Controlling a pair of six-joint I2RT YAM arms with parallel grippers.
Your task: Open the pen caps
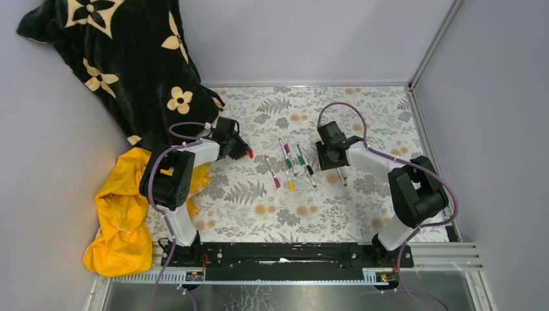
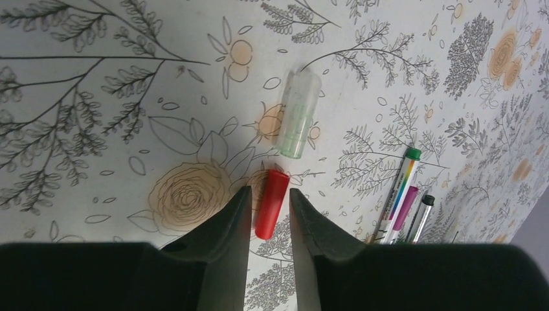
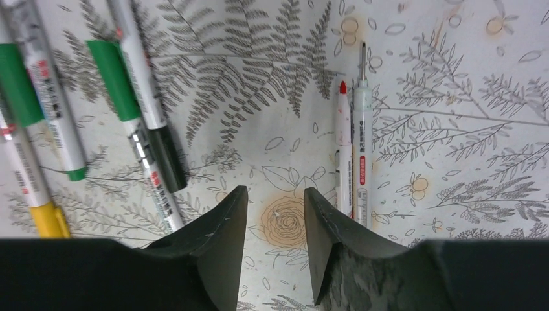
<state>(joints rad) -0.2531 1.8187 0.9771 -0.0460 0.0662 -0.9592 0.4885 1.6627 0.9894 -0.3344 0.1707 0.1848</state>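
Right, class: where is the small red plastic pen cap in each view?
Top external: the small red plastic cap lies left of centre, at the tip of the left gripper.
Left wrist: the cap, lower centre, between that gripper's jaws.
Right wrist: not in it.
Shared landmark: the left gripper.

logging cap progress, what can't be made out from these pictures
- Left wrist: lower ends of three pens, behind the left gripper.
- Right wrist: rear ends of two uncapped pens, behind the right gripper.
- Top external: which pens in the pen cluster are capped, too small.
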